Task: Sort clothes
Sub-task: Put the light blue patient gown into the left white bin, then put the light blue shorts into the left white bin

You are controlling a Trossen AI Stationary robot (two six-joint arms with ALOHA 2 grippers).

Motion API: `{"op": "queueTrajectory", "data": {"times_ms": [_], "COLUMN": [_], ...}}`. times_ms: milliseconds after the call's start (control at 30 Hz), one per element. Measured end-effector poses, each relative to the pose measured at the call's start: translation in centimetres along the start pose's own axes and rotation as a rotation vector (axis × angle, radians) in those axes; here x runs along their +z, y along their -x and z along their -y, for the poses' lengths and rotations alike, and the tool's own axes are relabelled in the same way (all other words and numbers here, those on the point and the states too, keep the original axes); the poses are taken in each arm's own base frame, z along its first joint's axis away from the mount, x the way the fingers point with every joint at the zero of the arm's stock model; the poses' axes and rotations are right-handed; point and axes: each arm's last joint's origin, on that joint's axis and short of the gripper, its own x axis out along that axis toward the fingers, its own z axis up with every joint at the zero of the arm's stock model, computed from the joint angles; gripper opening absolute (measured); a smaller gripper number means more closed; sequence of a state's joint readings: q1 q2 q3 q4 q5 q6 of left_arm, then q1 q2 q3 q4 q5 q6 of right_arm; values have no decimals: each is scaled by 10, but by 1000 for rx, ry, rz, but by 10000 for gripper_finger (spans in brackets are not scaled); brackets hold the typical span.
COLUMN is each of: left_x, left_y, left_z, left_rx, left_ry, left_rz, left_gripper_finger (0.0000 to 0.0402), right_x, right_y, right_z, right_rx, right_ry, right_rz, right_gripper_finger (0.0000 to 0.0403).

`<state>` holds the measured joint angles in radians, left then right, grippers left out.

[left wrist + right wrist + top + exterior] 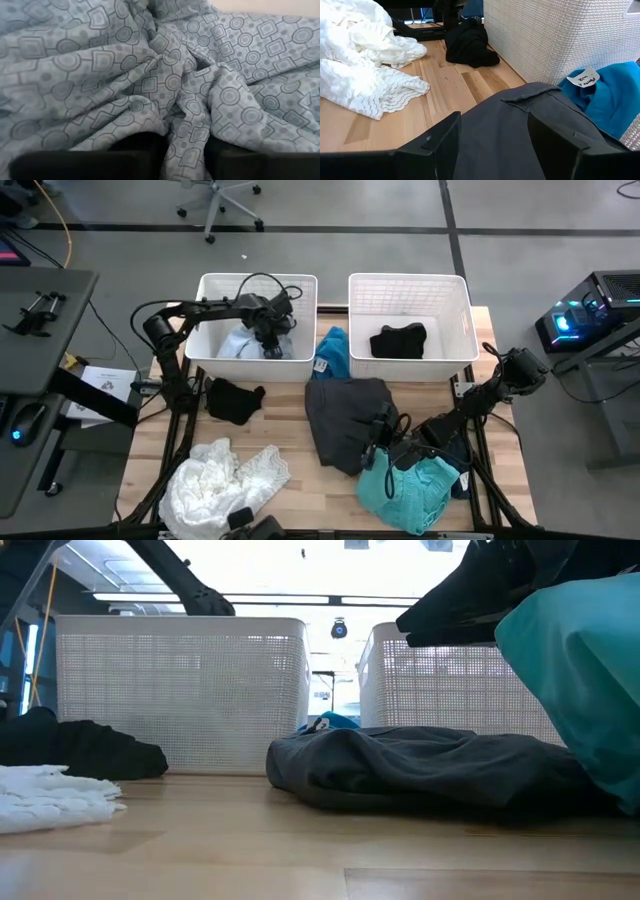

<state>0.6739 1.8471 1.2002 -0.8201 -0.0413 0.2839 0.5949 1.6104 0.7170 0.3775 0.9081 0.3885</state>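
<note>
My left gripper (268, 338) reaches into the left white basket (206, 320) and is shut on the pale grey-blue patterned garment (238, 346) lying there. My right gripper (378, 442) is open and hangs over the near part of the dark grey garment (345, 415), which lies flat on the table; its fingers (440, 140) stand apart above the cloth. The teal garment (412, 488) lies by the near edge under the right arm. A black garment (398, 340) lies in the right basket (356, 310). A blue garment (335, 352) sits between the baskets. A white lacy garment (220, 480) and a small black one (233, 400) lie on the left. My left gripper pinches a raised fold of the pale grey-blue garment (182, 135) between its two fingers (137, 150), coming from above and pointing down into the basket. The cloth around the fold is wrinkled and gathers toward the fingers. The rest of the garment lies on the basket floor.
The two white mesh baskets stand side by side at the table's far edge. Bare wood (285, 415) shows between the small black garment and the dark grey one. A desk and equipment stand beyond the table's left and right edges.
</note>
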Motion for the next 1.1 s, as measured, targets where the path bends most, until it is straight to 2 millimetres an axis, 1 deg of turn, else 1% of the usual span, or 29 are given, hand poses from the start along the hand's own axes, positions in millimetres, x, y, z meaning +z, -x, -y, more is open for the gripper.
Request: {"op": "queueTrajectory", "data": {"times_ms": [133, 300, 433, 567, 767, 867, 967, 1100], "left_x": [3, -2, -13, -30, -53, -61, -66, -72], "left_y": [32, 79, 119, 156, 199, 213, 221, 222], "left_z": [-2, -3, 0, 8, 36, 55, 78, 109], "left_rx": [27, 49, 65, 78, 59, 28, -16, -95], "left_ry": [82, 147, 198, 197, 147, 94, 19, -84], "left_rz": [111, 243, 372, 496, 676, 772, 874, 1022], "left_gripper_finger": [129, 176, 189, 190, 191, 191, 191, 191], "right_x": [0, 0, 0, 0, 0, 0, 0, 0], "right_y": [0, 0, 0, 0, 0, 0, 0, 0], "right_z": [0, 0, 0, 0, 0, 0, 0, 0], "right_rx": [0, -1, -1, -1, -9, -9, -9, -9], "right_ry": [1, 1, 2, 1, 1, -4, -4, -4], "right_rz": [0, 0, 0, 0, 3, 3, 3, 3], "right_gripper_finger": [215, 215, 215, 215, 215, 215, 215, 215]}}
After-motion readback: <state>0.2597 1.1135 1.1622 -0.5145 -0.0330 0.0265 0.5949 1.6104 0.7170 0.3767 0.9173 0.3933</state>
